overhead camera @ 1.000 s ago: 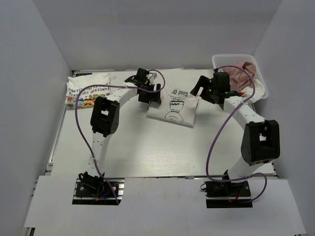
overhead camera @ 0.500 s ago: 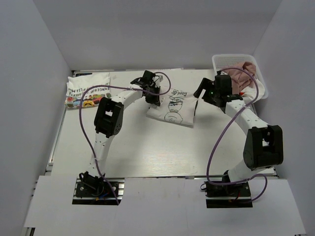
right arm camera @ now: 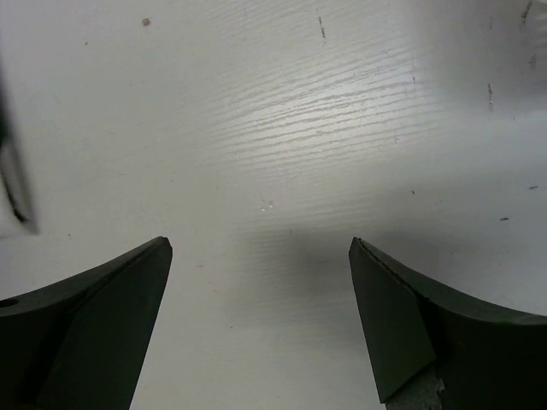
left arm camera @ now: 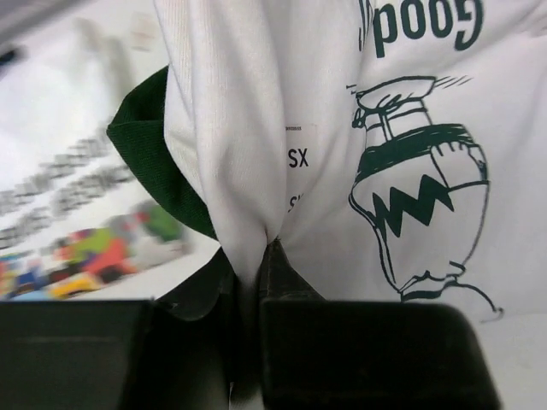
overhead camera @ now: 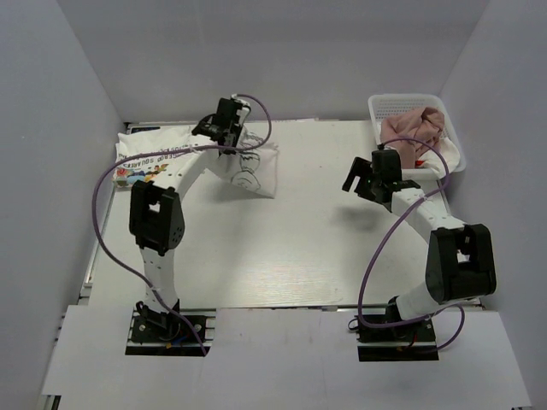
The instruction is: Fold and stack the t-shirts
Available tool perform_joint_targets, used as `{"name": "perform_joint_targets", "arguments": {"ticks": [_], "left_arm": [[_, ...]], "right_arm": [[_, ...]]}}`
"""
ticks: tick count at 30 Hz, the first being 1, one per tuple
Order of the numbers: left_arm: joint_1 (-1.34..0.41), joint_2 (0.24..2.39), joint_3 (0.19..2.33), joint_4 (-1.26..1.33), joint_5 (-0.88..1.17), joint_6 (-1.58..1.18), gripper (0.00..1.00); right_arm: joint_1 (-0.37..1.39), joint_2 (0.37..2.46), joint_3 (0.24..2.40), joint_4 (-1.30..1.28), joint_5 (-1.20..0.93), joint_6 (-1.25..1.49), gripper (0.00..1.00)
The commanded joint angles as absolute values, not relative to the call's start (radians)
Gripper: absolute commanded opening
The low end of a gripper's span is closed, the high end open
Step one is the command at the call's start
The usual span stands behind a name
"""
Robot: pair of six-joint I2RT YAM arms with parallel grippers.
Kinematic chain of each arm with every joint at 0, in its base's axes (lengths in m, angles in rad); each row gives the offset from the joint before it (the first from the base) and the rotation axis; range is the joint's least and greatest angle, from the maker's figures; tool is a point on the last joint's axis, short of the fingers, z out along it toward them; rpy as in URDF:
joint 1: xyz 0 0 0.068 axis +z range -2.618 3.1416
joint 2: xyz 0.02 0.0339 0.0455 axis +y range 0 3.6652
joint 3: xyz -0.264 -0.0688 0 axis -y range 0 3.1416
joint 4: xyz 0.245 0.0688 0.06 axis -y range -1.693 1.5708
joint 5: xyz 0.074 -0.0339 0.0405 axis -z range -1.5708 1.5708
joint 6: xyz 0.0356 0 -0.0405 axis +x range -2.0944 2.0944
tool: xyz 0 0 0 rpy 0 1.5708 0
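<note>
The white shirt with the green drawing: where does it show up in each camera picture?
Top external: green-drawing shirt, upper left.
Left wrist: fills the picture, pinched in the left gripper at bottom.
Right wrist: not clearly in it.
Shared landmark: cartoon shirt, left in first two.

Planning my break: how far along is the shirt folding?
Done: the cartoon shirt lies folded at the far left. In hand: the left fingers pinch the green-trimmed shirt near it, not yet stacked. Left: the pink shirt sits crumpled in the basket; the right fingers are open, empty.
</note>
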State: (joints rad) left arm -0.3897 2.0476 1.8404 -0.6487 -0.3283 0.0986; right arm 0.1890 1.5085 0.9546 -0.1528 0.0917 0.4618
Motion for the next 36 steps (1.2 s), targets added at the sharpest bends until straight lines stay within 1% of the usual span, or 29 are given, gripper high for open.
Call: {"name": "perform_joint_targets", "arguments": {"ticks": [1,7,10,13,15,18,20,22,26,31,34,36], "left_arm": [[-0.328,1.942,1.833,-0.594,-0.491,0.210,0.00],[-0.223,1.907,1.851,-0.543,-0.491,0.296,0.00],[-0.172,1.898,1.870,-0.522,-0.399,0.354,0.00],[-0.126,1.898,1.870,-0.471,-0.359,0.423,0.00],[-0.104,1.908,1.922,-0.459,-0.331,0.446,0.00],[-0.068,1.937,2.012,-0.492,-0.289,0.446,0.00],[-0.040,1.937,2.025,-0.502,-0.252,0.434,0.00],[-0.031,1.937,2.013,-0.511,-0.242,0.414,0.00],[0.015,1.910,1.916,-0.474,-0.242,0.394,0.00],[0.086,1.945,1.916,-0.474,-0.219,0.364,0.00],[0.119,1.997,1.916,-0.483,-0.209,0.353,0.00],[0.135,2.044,1.954,-0.495,-0.209,0.344,0.00]], "right_arm": [[0.186,1.463,0.945,-0.103,0.136,0.437,0.90],[0.183,1.463,0.950,-0.106,0.140,0.428,0.90],[0.184,1.465,0.953,-0.106,0.146,0.425,0.90],[0.186,1.470,0.959,-0.106,0.143,0.426,0.90],[0.186,1.476,0.962,-0.112,0.126,0.422,0.90],[0.184,1.474,0.962,-0.112,0.118,0.428,0.90],[0.189,1.474,0.966,-0.112,0.117,0.425,0.90],[0.186,1.473,0.966,-0.109,0.121,0.425,0.90],[0.189,1.482,0.963,-0.100,0.106,0.431,0.90],[0.189,1.509,0.999,-0.110,0.103,0.431,0.90],[0.192,1.520,1.011,-0.115,0.104,0.434,0.90],[0.192,1.526,1.017,-0.115,0.100,0.439,0.90]]}}
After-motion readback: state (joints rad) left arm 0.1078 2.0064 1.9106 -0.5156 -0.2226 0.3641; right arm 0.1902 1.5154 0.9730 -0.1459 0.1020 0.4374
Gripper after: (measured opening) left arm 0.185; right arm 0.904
